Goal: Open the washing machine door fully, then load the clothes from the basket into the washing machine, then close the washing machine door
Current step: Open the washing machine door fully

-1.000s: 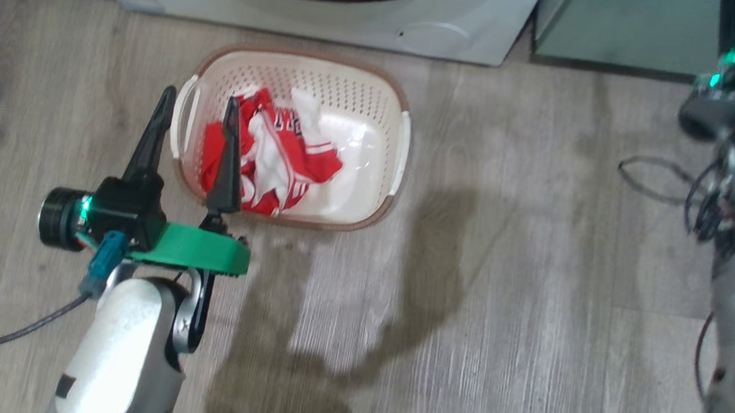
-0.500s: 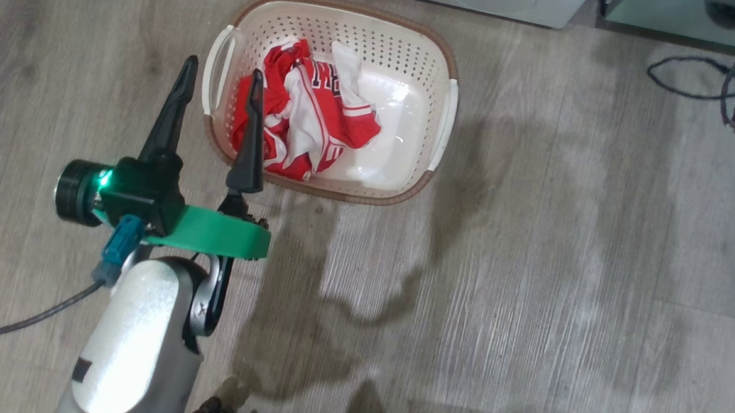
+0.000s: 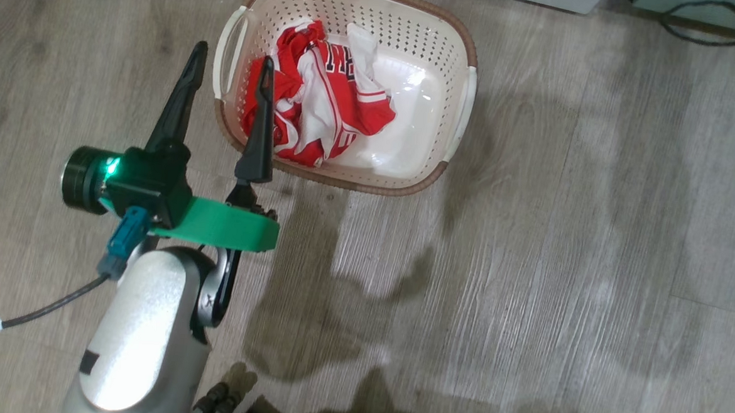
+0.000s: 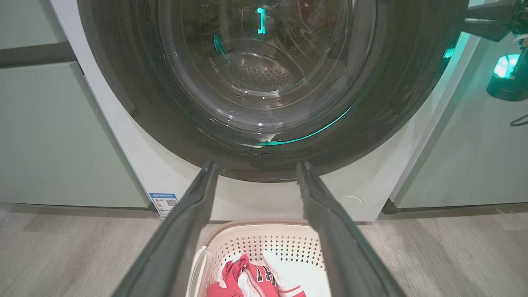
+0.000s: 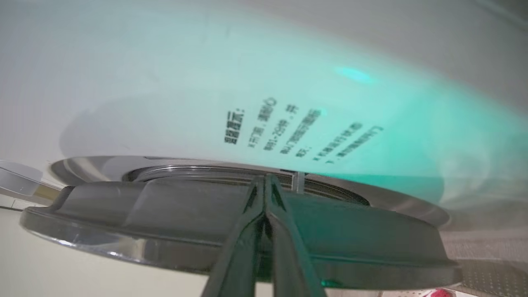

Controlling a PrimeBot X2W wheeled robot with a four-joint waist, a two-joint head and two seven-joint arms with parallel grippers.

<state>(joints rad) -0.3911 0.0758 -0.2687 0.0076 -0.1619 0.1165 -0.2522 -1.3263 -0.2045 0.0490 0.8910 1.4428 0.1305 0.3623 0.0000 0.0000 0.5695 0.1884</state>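
My right hand (image 5: pixel 264 181) is pressed together, tips at the washing machine door (image 5: pixel 165 214) rim. My left hand (image 3: pixel 233 51) is spread, empty, over the basket (image 3: pixel 467 105) at its 9 o'clock edge; the clothes (image 3: pixel 322 103) lie inside. Risk: my closed tips slip off the glossy rim and the door fails to open.

1. The right gripper (image 5: pixel 266 183) has both dark fingers pressed together, tips at the washing machine door (image 5: pixel 165 214) rim.
2. Beyond, the washing machine (image 5: pixel 144 74) panel bears dark lettering (image 5: pixel 297 134) in teal glow.
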